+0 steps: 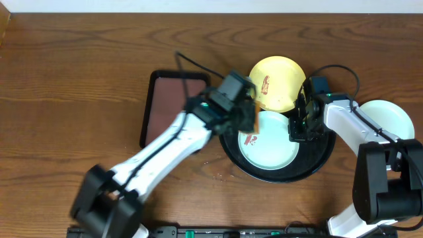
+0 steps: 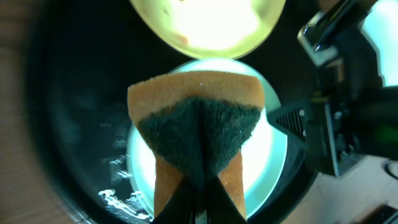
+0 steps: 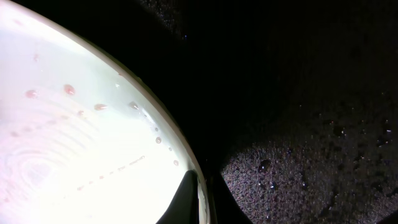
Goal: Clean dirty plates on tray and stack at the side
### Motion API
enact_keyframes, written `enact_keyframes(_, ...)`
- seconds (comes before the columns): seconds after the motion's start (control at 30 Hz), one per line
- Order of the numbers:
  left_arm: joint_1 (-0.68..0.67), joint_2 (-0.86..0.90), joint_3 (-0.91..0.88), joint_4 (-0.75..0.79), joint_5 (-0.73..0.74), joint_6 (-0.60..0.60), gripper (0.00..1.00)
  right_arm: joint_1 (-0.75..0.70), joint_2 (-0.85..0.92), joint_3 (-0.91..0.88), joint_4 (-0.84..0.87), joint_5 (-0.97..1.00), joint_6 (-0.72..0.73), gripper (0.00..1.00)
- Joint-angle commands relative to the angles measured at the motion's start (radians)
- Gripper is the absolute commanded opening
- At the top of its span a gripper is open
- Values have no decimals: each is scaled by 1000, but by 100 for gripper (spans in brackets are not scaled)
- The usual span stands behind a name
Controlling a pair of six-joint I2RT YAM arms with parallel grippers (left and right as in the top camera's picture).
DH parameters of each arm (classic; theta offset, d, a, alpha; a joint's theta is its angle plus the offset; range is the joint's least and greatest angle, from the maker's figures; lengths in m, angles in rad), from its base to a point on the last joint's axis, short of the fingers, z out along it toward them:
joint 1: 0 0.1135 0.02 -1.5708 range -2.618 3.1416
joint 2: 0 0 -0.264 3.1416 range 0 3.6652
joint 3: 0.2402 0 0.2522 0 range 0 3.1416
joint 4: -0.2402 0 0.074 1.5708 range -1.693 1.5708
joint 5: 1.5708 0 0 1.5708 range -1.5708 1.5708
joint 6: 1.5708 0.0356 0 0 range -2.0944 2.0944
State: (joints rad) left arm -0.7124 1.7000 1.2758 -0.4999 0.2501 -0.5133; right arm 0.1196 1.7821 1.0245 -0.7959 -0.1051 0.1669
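**Sponge over the plate, right hand pinning its right rim**

The mint-blue plate (image 1: 274, 155) lies flat in the round black tray (image 1: 320, 162), in the middle of the worktop (image 1: 79, 79). The left hand (image 2: 198, 202) is clenched on an orange sponge (image 2: 196, 124), dark scouring face towards the camera. It hangs over the plate's left half; whether the sponge touches the plate cannot be told. The right hand (image 1: 295, 125) sits at the plate's right edge, its fingers closed on the rim. Its wrist view shows the rim running between the tips, and red droplets on the pale surface.

So the plate lies straight below the left hand, and the two hands face each other across it, left and right. The scrub most likely runs from the sponge's side towards the held rim.

The yellow plate (image 1: 277, 82), smeared red-brown, rests at the tray's far edge. Another pale plate (image 1: 386, 119) sits off the tray to the right.
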Motion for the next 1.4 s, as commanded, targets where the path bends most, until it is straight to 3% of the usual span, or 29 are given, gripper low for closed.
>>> enact_keyframes(0.0, -42, 109, 10, 60, 77, -95, 8, 12, 21, -24, 23, 19, 4, 1)
enact_keyframes(0.27, -63, 272, 10, 177, 157, -139, 7, 12, 21, -24, 23, 18, 4, 1)
enact_keyframes(0.4, -63, 327, 10, 170, 140, -73, 7, 12, 21, -24, 22, 18, 4, 1)
enact_keyframes(0.6, -63, 333, 11, 97, -217, 109, 7, 12, 21, -24, 21, 18, 4, 1)
enact_keyframes(0.7, -63, 333, 11, 36, -398, 125, 7, 13, 21, -24, 19, 18, 4, 1)
enact_keyframes(0.87, -63, 333, 18, -26, -484, 163, 7, 12, 21, -24, 21, 18, 4, 1)
enact_keyframes(1.0, -64, 333, 40, -56, -460, 156, 7, 12, 21, -24, 19, 18, 5, 1)
enact_keyframes(1.07, -64, 333, 40, -37, -359, 133, 7, 12, 21, -24, 19, 18, 5, 1)
enact_keyframes(1.23, -65, 335, 36, 116, -33, -5, 7, 12, 21, -24, 19, 18, 4, 1)
enact_keyframes(1.37, -66, 337, 36, 242, 24, -80, 7, 13, 21, -24, 18, 18, 4, 1)
